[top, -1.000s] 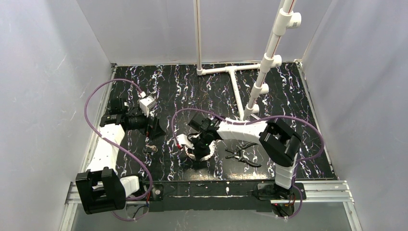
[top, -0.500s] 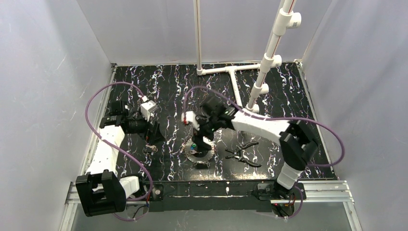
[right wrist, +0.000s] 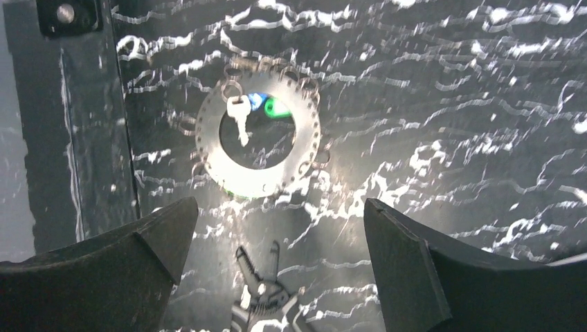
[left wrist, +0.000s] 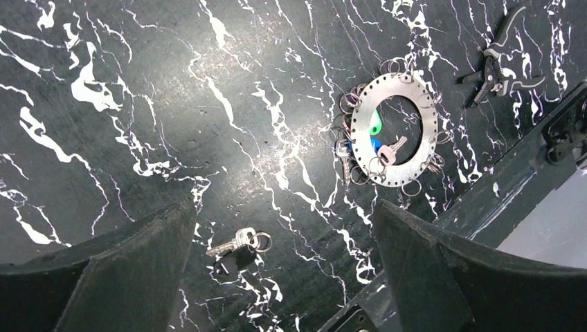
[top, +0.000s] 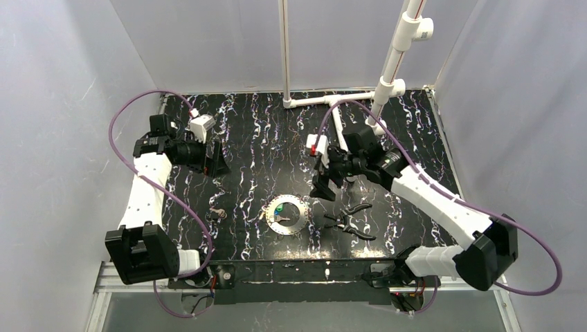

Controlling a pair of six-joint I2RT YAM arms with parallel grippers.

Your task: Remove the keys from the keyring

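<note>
Inside the silvery perforated disc (left wrist: pixel 360 121), tiny blue- and green-headed metal keys (left wrist: pixel 375 144) look light, slippery, best pinched at their heads; left gripper (left wrist: pixel 284 207) and right gripper (right wrist: pixel 280 204) gape empty.

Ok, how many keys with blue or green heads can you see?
2: the green key and the blue key lie side by side inside the hole of the perforated metal disc. More may hide under its rim.

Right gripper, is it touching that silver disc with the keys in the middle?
Apart. The top view shows the right gripper beyond the silver disc, with a strip of table visible between them.
</note>
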